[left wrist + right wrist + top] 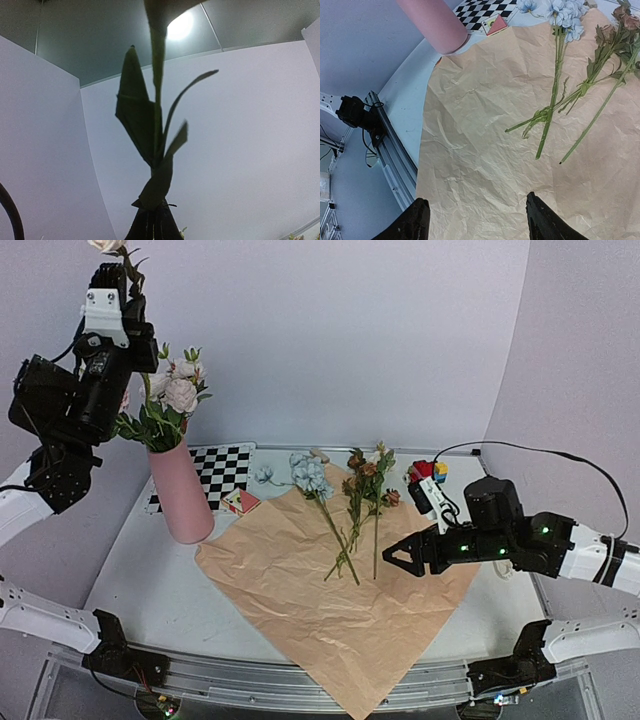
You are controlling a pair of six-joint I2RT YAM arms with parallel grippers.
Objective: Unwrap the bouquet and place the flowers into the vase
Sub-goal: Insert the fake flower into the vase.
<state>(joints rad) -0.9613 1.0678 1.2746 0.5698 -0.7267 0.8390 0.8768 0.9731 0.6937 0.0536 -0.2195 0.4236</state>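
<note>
Flowers (312, 476) on crumpled tan paper (300, 610); left gripper (152, 222) tight on stem (158, 100), right gripper (476, 217) spread

White table (135, 580), kraft paper (300, 610), vase (180, 498), checkerboard (228, 468)

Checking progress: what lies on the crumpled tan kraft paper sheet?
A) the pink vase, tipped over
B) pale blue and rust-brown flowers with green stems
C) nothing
B: pale blue flowers and rust-brown flowers lie on the kraft paper sheet; the tall pink cylinder vase stands upright.
</note>
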